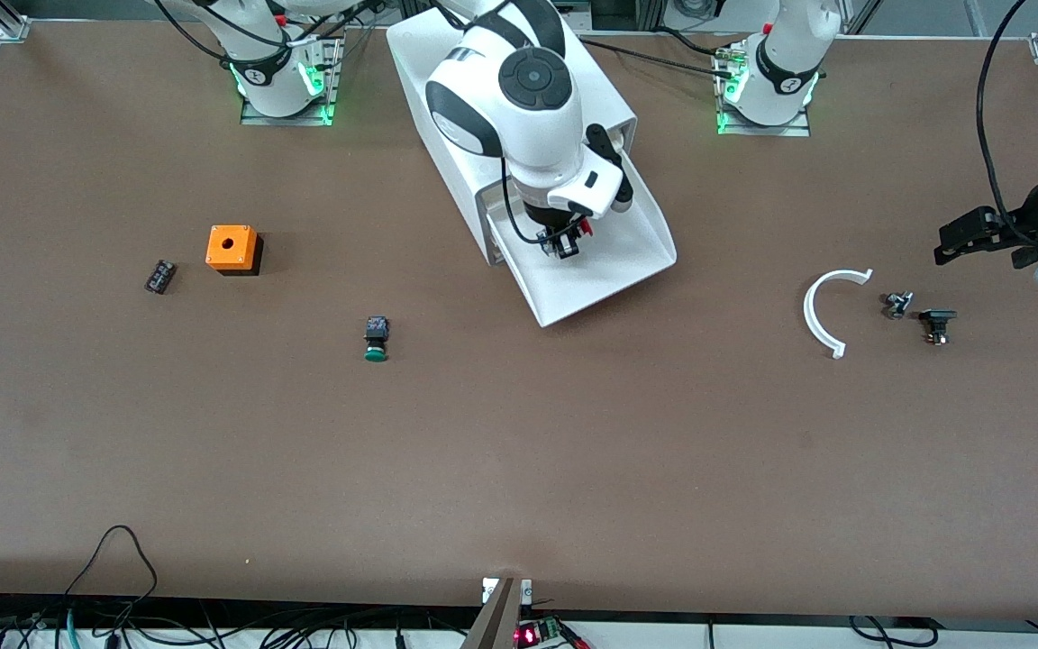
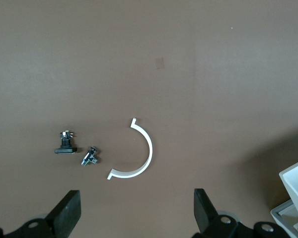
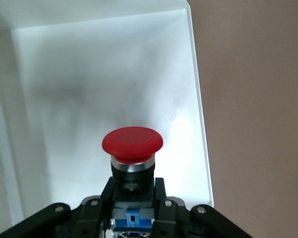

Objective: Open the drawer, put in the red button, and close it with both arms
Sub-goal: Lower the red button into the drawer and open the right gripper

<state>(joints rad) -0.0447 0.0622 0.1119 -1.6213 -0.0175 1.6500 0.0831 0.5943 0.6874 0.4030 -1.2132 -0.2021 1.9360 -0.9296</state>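
Observation:
The drawer (image 1: 614, 261) stands pulled out of the white cabinet (image 1: 415, 63) and shows a bare white floor in the right wrist view (image 3: 89, 74). My right gripper (image 1: 566, 242) is over the open drawer, shut on the red button (image 3: 132, 141). The fingers grip its black body with the blue mark, and the red cap points away from the wrist. In the front view only a bit of red (image 1: 586, 225) shows beside the fingers. My left gripper (image 1: 953, 242) is open and empty over the bare table at the left arm's end, its fingers (image 2: 69, 210) wide apart.
A green-capped button (image 1: 376, 339), an orange box (image 1: 232, 249) and a small black part (image 1: 159, 276) lie toward the right arm's end. A white arc piece (image 1: 821, 311), a small metal part (image 1: 897, 304) and a black part (image 1: 936, 324) lie under my left arm.

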